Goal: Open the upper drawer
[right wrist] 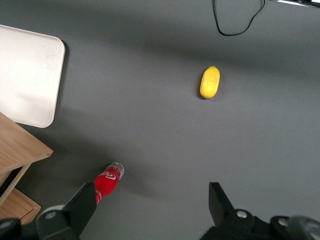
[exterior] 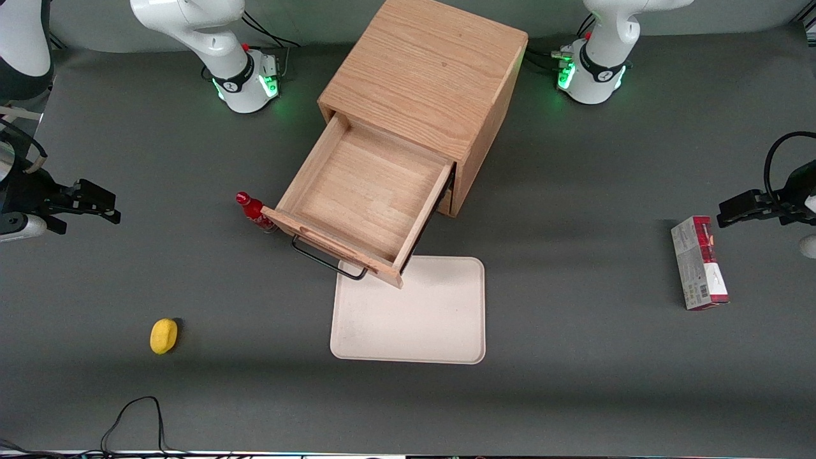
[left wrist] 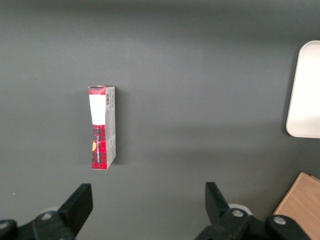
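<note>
The oak cabinet (exterior: 426,76) stands at the middle of the table. Its upper drawer (exterior: 363,197) is pulled far out toward the front camera, its wooden box empty, its thin black wire handle (exterior: 328,261) on the front panel. The drawer's corner also shows in the right wrist view (right wrist: 22,147). The bottom drawer is hidden under it. My right gripper (exterior: 95,205) is open and empty, raised above the table toward the working arm's end, well away from the handle. In the right wrist view the gripper (right wrist: 150,202) has its jaws wide apart over bare mat.
A red bottle (exterior: 255,213) stands beside the open drawer (right wrist: 109,181). A white tray (exterior: 411,312) lies under and in front of the drawer (right wrist: 27,75). A yellow lemon (exterior: 164,335) lies nearer the front camera (right wrist: 210,82). A red and grey box (exterior: 698,262) lies toward the parked arm's end.
</note>
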